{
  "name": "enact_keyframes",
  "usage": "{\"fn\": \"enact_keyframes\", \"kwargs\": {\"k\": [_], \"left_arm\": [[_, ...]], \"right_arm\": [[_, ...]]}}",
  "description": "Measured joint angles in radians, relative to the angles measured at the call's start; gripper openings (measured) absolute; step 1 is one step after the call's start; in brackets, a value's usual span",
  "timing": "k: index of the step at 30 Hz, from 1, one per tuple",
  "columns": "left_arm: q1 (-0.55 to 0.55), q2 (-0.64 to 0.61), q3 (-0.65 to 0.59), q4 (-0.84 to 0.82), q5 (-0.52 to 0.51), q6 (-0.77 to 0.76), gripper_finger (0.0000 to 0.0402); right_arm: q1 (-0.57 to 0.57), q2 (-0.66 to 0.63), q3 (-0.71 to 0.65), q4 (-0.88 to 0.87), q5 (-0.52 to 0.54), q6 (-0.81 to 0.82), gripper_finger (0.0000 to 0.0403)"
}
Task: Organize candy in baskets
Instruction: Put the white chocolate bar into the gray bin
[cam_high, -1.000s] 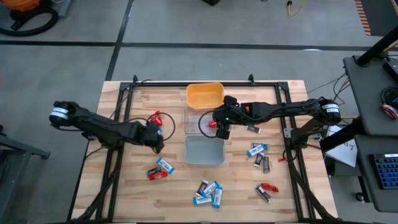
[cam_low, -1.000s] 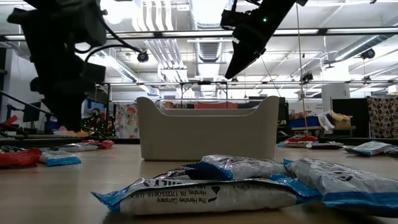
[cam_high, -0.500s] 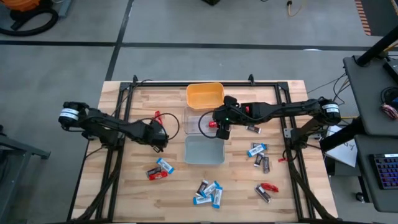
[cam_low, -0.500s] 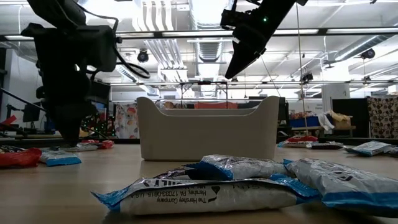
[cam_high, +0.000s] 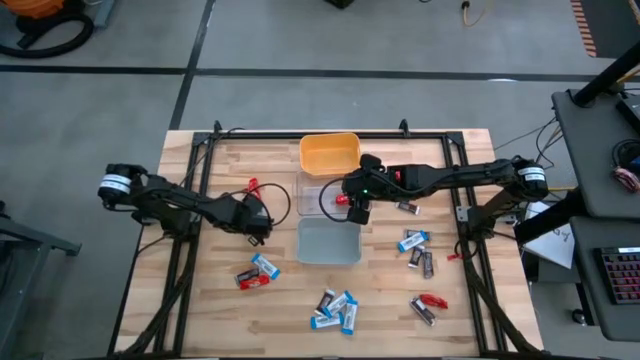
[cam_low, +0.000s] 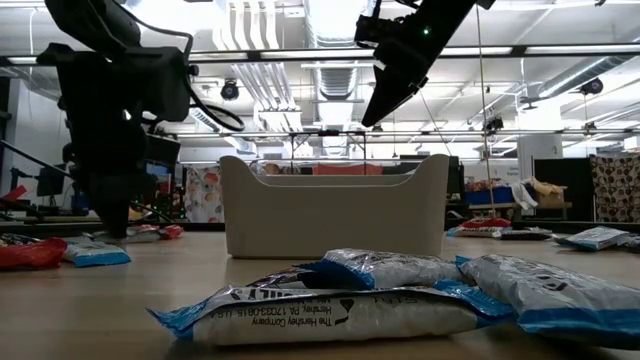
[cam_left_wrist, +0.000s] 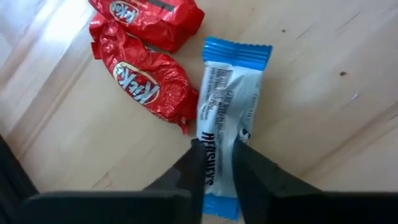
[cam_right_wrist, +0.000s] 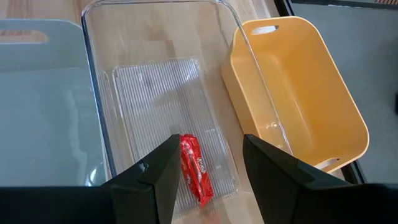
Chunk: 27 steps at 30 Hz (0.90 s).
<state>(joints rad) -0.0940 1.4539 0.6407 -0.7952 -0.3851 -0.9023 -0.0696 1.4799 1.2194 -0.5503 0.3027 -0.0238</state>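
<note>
On the wooden table, the left hand pinches a blue-and-white candy.

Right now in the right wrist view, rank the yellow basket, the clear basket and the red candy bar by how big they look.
1. clear basket
2. yellow basket
3. red candy bar, clearly smallest

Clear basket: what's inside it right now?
One red candy bar lies on the clear basket's ribbed floor, below the open right hand. Its near end is visible between that hand's fingers.
</note>
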Motion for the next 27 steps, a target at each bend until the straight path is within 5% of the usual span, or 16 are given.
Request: {"fn": "enact_keyframes", "kwargs": {"k": [3,15,27], "left_arm": [[0.001,-0.011,-0.001,0.007,0.006,0.001,0.0008],[-0.021,-0.126,0.041,-0.052,0.042,0.049,0.0000],[-0.108,-0.332,0.244,-0.033,0.027,0.251,0.0000]], "right_arm": [[0.000,0.000,0.000,0.000,-0.024,0.000,0.0166],[0.020,-0.029,0.000,-0.020,-0.042,0.010,0.0166],[0.121,-0.183,0.000,-0.037,-0.052,0.077,0.0166]]}}
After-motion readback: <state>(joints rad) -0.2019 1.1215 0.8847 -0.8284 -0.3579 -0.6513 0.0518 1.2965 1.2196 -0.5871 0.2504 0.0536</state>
